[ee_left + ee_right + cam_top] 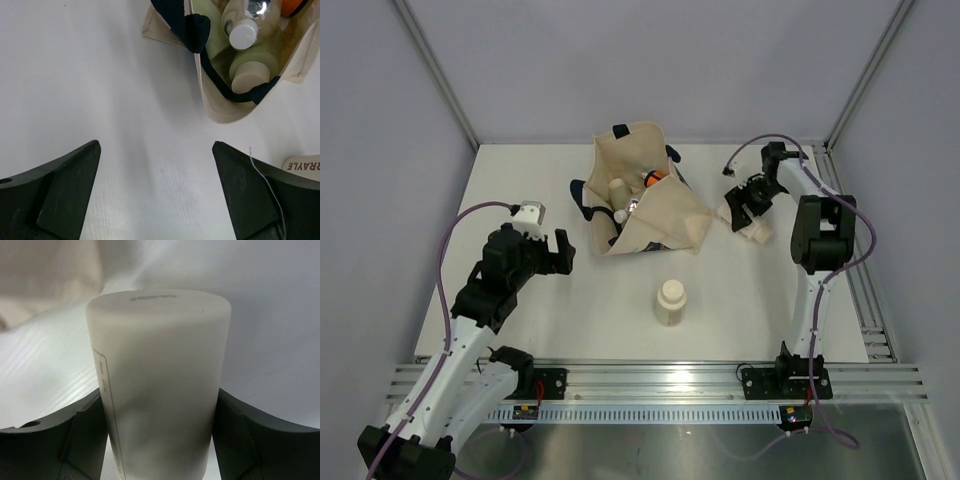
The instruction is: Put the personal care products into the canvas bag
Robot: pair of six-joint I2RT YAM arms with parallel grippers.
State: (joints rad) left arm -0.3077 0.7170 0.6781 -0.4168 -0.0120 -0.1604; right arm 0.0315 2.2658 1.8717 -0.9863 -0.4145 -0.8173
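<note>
Several bottles (255, 70) lie inside the beige cloth tote with navy handles (672, 222); just right of it the right tool (741, 208) pinches a cream-white plastic bottle (160, 370). Left of the tote the left tool (560, 252) hangs spread, and a beige bottle (670, 302) stands on the bench (770, 300) at its near side.
</note>
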